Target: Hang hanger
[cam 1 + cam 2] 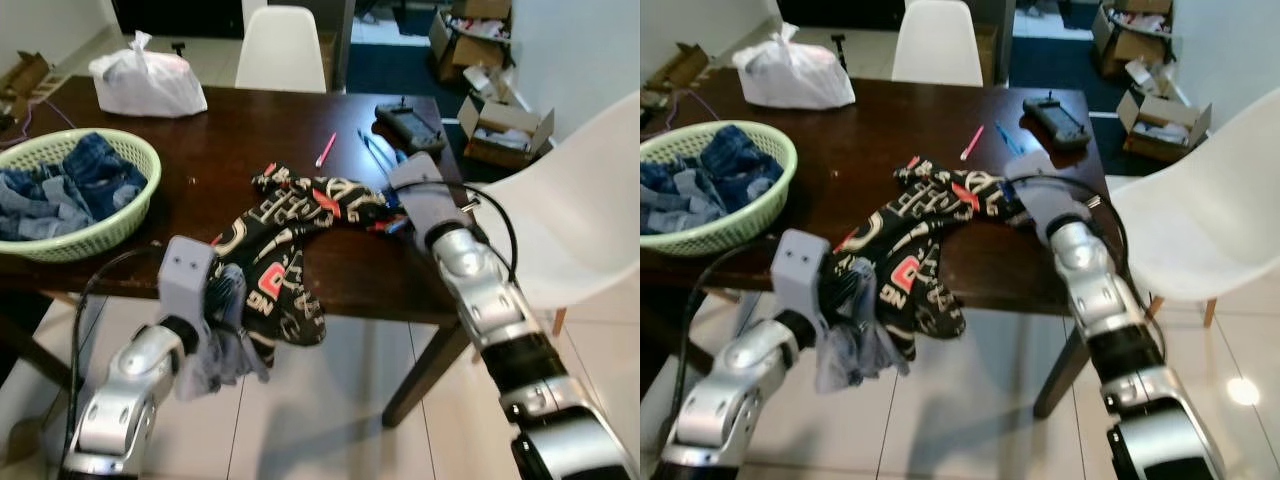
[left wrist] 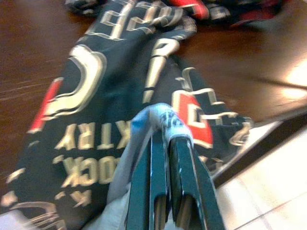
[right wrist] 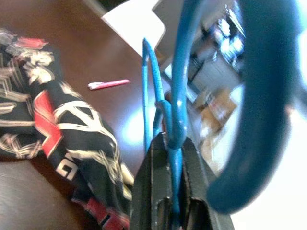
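— Dark wooden table (image 1: 250, 130), nearest edge?
— Left gripper (image 2: 163, 143), fingers pinched together on pale fabric; printed black garment (image 1: 285, 245) draped over that edge.

— On the table beside the garment?
— Right gripper (image 3: 170, 153), clamped on blue hanger (image 3: 180, 86).

— Farther back?
— Pink pen (image 1: 326, 149); green basket (image 1: 130, 215) of denim; white bag (image 1: 148, 80).

One dark wooden table (image 1: 250, 130). Two white chairs: one behind it (image 1: 281, 50), one at its right (image 1: 575, 215). One green basket (image 1: 128, 215) of jeans, one white plastic bag (image 1: 148, 80), one printed black garment (image 1: 290, 240), one pink pen (image 1: 326, 149), one blue hanger (image 3: 180, 86), one black handheld device (image 1: 410, 125). Several cardboard boxes (image 1: 500, 125).
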Tool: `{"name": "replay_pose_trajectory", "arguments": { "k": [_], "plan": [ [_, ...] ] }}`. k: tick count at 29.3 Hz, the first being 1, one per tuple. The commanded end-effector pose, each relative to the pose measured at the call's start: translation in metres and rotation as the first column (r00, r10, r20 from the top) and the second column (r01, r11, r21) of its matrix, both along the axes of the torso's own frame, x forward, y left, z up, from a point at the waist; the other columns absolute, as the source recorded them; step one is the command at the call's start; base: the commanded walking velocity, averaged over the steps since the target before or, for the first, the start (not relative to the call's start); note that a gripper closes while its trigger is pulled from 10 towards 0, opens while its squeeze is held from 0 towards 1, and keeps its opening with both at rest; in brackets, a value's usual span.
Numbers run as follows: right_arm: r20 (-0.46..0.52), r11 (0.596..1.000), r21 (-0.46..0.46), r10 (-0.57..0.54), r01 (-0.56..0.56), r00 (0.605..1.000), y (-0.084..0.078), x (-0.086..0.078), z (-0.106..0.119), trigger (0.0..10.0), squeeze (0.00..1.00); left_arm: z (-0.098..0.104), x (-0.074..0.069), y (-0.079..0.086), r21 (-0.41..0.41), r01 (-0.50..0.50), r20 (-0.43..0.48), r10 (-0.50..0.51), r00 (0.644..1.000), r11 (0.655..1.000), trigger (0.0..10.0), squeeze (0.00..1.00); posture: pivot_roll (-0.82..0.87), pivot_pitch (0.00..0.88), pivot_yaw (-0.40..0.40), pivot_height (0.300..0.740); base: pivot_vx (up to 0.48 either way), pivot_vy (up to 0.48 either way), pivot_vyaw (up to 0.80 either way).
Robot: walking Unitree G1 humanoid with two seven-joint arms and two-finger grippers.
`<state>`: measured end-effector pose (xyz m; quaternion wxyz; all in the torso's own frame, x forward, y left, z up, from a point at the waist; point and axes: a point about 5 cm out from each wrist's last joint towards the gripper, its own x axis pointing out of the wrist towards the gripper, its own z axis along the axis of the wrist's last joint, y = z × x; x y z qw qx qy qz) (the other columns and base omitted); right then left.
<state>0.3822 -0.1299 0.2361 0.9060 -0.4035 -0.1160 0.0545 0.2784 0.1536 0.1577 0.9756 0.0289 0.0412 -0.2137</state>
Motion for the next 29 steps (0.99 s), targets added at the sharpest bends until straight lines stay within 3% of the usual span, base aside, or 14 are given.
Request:
{"name": "replay_pose_trajectory", "arguments": {
  "k": [1, 3, 6, 13, 14, 16, 17, 21, 22, 23, 24, 26, 29],
  "plan": [
    [0.027, 0.984, -0.178, -0.01, 0.015, 1.0, 0.003, 0.002, -0.013, 10.0, 0.0, -0.001, -0.007, 0.001, 0.014, 0.025, -0.028, -0.025, 0.999, 1.0, 10.0, 0.0, 0.07, 0.181, -0.043, 0.74, 0.0, 0.0, 0.0],
    [0.06, 0.949, -0.315, 0.005, 0.014, 0.998, 0.009, 0.005, -0.02, 10.0, 0.0, -0.001, -0.01, 0.002, 0.022, 0.026, -0.041, -0.025, 0.999, 0.999, 10.0, 0.0, 0.07, 0.186, -0.045, 0.74, 0.0, 0.0, 0.0],
    [0.034, 0.922, -0.388, 0.008, 0.006, 0.999, 0.012, 0.007, -0.034, 10.0, 0.0, -0.002, -0.013, 0.001, 0.03, 0.041, -0.059, -0.039, 0.998, 0.999, 10.0, 0.0, 0.08, 0.192, -0.048, 0.74, 0.0, 0.0, 0.0],
    [0.001, 0.898, -0.44, -0.025, 0.023, 1.0, 0.007, 0.008, -0.047, 10.0, 0.0, 0.001, -0.021, -0.006, 0.009, 0.103, -0.078, -0.102, 0.992, 0.995, 10.0, 0.0, 0.09, 0.193, -0.053, 0.74, 0.0, 0.0, 0.0],
    [-0.021, 0.891, -0.452, -0.064, 0.047, 0.998, 0.0, 0.009, -0.052, 10.0, 0.0, 0.004, -0.026, -0.011, -0.002, 0.154, -0.079, -0.153, 0.985, 0.988, 10.0, 0.0, 0.09, 0.192, -0.055, 0.74, 0.0, 0.0, 0.0],
    [-0.021, 0.891, -0.452, -0.064, 0.047, 0.998, 0.0, 0.009, -0.052, 10.0, 0.0, 0.004, -0.026, -0.011, -0.002, 0.154, -0.079, -0.153, 0.985, 0.988, 10.0, 0.0, 0.09, 0.192, -0.055, 0.74, 0.0, 0.0, 0.0],
    [-0.057, 0.884, -0.463, -0.105, 0.067, 0.993, -0.011, 0.01, -0.058, 10.0, 0.0, 0.008, -0.031, -0.016, -0.02, 0.205, -0.077, -0.206, 0.976, 0.978, 10.0, 0.0, 0.09, 0.192, -0.055, 0.74, 0.0, 0.0, 0.0],
    [-0.089, 0.884, -0.463, -0.129, 0.073, 0.988, -0.018, 0.009, -0.064, 10.0, 0.04, 0.011, -0.035, -0.021, -0.041, 0.248, -0.071, -0.25, 0.966, 0.968, 10.0, 0.0, 0.09, 0.191, -0.052, 0.74, 0.0, 0.0, 0.0],
    [-0.126, 0.893, -0.446, -0.125, 0.057, 0.984, -0.022, 0.008, -0.069, 10.0, 0.58, 0.015, -0.038, -0.025, -0.051, 0.284, -0.064, -0.287, 0.956, 0.957, 10.0, 0.0, 0.08, 0.187, -0.048, 0.74, 0.0, 0.0, 0.0],
    [-0.126, 0.893, -0.446, -0.125, 0.057, 0.984, -0.022, 0.008, -0.069, 10.0, 0.58, 0.015, -0.038, -0.025, -0.051, 0.284, -0.064, -0.287, 0.956, 0.957, 10.0, 0.0, 0.08, 0.187, -0.048, 0.74, 0.0, 0.0, 0.0],
    [-0.197, 0.935, -0.354, -0.079, 0.005, 0.977, -0.019, 0.008, -0.076, 10.0, 1.0, 0.021, -0.041, -0.029, -0.065, 0.328, -0.054, -0.332, 0.942, 0.942, 10.0, 0.0, 0.09, 0.182, -0.047, 0.74, 0.0, 0.0, 0.0],
    [-0.197, 0.935, -0.354, -0.079, 0.005, 0.977, -0.019, 0.008, -0.076, 10.0, 1.0, 0.021, -0.041, -0.029, -0.065, 0.328, -0.054, -0.332, 0.942, 0.942, 10.0, 0.0, 0.09, 0.182, -0.047, 0.74, 0.0, 0.0, 0.0],
    [-0.237, 0.96, -0.278, -0.039, -0.029, 0.971, -0.013, 0.008, -0.078, 10.0, 1.0, 0.024, -0.042, -0.029, -0.069, 0.341, -0.049, -0.345, 0.938, 0.938, 10.0, 0.0, 0.09, 0.182, -0.046, 0.74, 0.0, 0.0, 0.0]
  ]
}}
